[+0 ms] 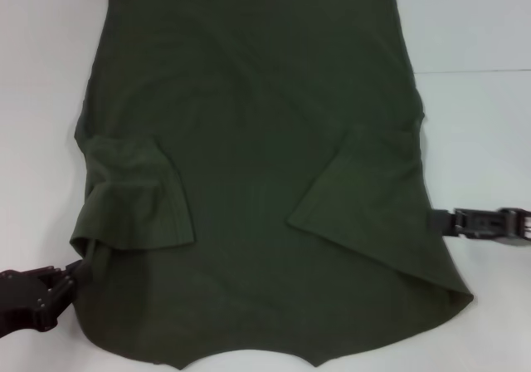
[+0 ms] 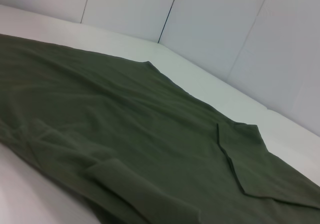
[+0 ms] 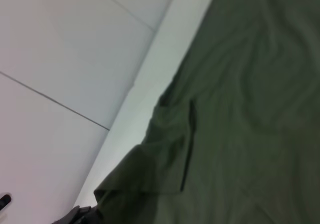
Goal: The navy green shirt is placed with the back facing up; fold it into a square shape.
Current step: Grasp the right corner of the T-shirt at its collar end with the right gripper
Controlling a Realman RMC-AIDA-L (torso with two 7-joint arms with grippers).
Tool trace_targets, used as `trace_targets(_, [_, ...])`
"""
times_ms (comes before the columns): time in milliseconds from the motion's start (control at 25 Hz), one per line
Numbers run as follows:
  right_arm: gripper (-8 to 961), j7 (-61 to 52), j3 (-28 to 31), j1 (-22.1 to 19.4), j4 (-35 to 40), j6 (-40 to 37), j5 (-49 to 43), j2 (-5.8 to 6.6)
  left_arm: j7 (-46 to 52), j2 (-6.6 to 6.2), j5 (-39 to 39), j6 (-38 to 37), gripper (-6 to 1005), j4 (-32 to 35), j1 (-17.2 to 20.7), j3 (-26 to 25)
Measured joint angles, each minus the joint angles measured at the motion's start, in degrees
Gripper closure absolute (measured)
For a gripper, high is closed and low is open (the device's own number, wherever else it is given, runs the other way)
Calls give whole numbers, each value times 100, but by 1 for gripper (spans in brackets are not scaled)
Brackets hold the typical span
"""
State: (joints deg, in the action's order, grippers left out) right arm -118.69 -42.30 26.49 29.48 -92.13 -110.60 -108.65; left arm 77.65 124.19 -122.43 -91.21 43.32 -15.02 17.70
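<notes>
We see a white table (image 1: 481, 123) with a thin dark seam line across its right part. Directly on it lies the navy green shirt (image 1: 257, 181), spread flat, both short sleeves folded inward over its body, covering most of the surface.

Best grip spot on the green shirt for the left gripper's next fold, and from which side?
Probably the outer left edge of the navy green shirt, low on the side seam just below the folded-in left sleeve. Come in from the robot's left, level with the table: the left gripper sits right at that edge, where the hem lifts slightly. The right gripper mirrors it at the right edge.
</notes>
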Motion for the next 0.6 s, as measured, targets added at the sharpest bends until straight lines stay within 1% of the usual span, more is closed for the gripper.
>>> trace_targets(240, [11, -274, 82, -492, 55, -4, -112, 85, 3, -8, 0, 13, 947, 0, -5, -10])
trace_targets(280, [11, -274, 82, -492, 55, -4, -112, 85, 4, -8, 0, 13, 947, 1, -6, -10])
trace_targets(440, [11, -417, 386, -540, 42, 13, -576, 88, 5, -9, -2, 28, 947, 1, -19, -6])
trace_targets(600, [12, -518, 564, -493, 7, 153, -1039, 17, 5, -13, -21, 36, 947, 1, -51, -6])
